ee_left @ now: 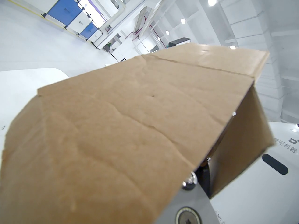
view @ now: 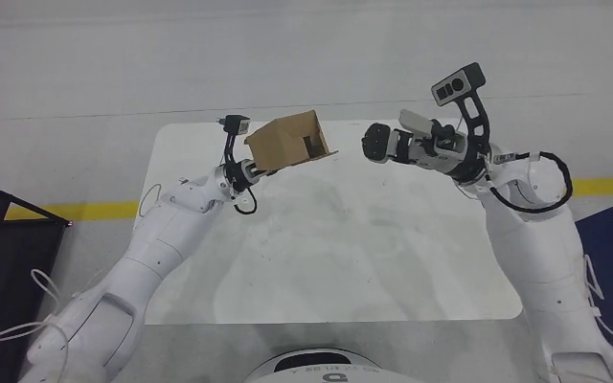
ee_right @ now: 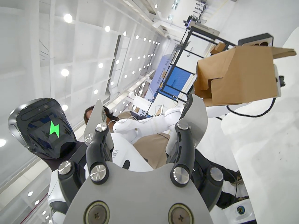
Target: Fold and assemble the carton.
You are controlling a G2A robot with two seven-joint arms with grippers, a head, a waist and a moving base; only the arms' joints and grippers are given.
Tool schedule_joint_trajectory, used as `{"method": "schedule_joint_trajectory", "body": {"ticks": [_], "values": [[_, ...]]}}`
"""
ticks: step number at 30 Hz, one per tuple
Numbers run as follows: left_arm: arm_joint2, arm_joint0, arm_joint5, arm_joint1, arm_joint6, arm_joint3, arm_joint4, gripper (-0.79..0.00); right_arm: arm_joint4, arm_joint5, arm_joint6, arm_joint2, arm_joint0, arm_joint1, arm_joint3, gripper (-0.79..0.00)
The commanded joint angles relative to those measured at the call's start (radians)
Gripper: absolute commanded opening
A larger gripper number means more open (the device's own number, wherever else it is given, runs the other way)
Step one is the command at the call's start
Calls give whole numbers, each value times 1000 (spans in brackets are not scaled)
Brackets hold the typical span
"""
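Observation:
A brown cardboard carton (view: 290, 139) hangs in the air over the back left of the white table (view: 335, 259), partly squared up, with one end open and a flap sticking out. My left gripper (view: 259, 165) holds it from its left side, shut on a wall; the carton (ee_left: 130, 122) hides most of the fingers. My right gripper (view: 369, 144) is level with the carton on its right, a short gap away and touching nothing. Its fingers (ee_right: 193, 113) are spread open and point at the carton's open end (ee_right: 243, 75).
A black frame (view: 19, 230) stands on the floor off the table's left side. A yellow floor line (view: 96, 209) runs under the table. Bare tabletop lies under and in front of both arms.

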Motion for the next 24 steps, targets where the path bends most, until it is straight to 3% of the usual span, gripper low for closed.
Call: {"method": "schedule_joint_trajectory", "body": {"ticks": [1,14,24], "values": [[-3,0,0,-2,5,-1,11,-785,2,4,5,-18,3,-2,-1,-166],[-27,9,0,-13,-7,-6,25,-785,-30,12,-13,-159,78,-25,48,-215],[-53,22,3,-12,-34,-10,26,-785,-39,-9,-27,-244,169,-48,125,-209]]}}
